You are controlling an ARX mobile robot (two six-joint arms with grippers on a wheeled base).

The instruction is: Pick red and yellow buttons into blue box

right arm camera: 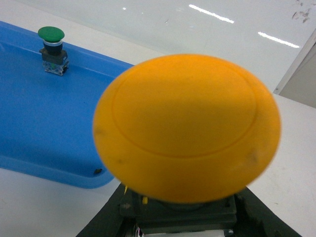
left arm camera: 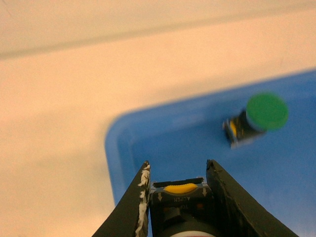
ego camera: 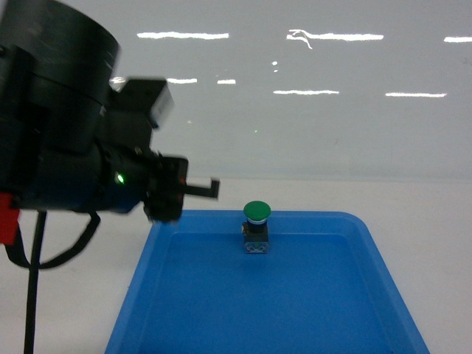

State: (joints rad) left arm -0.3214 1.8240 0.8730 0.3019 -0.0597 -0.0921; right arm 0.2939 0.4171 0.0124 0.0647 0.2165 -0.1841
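My right gripper [right arm camera: 182, 219] is shut on the dark base of the yellow button [right arm camera: 186, 126], whose orange-yellow cap fills the right wrist view. In the left wrist view my left gripper [left arm camera: 179, 165] is shut on the dark boxy base of another push-button [left arm camera: 180, 197]. That base has a yellow latch, and the cap lies below the frame, so its colour does not show. In the head view the left gripper [ego camera: 203, 190] hovers over the far left corner of a shallow blue tray [ego camera: 133, 295]. The blue box is this tray. The right gripper is not in the head view.
A green-capped button [ego camera: 257, 221] stands upright at the back of the shallow tray, seen also in the wrist views as the green button [left arm camera: 261, 116] and green button [right arm camera: 52, 44]. The tray's rim [left arm camera: 116, 148] and tray edge [right arm camera: 49, 168] rest on a pale tabletop. The left arm's bulk fills the head view's upper left.
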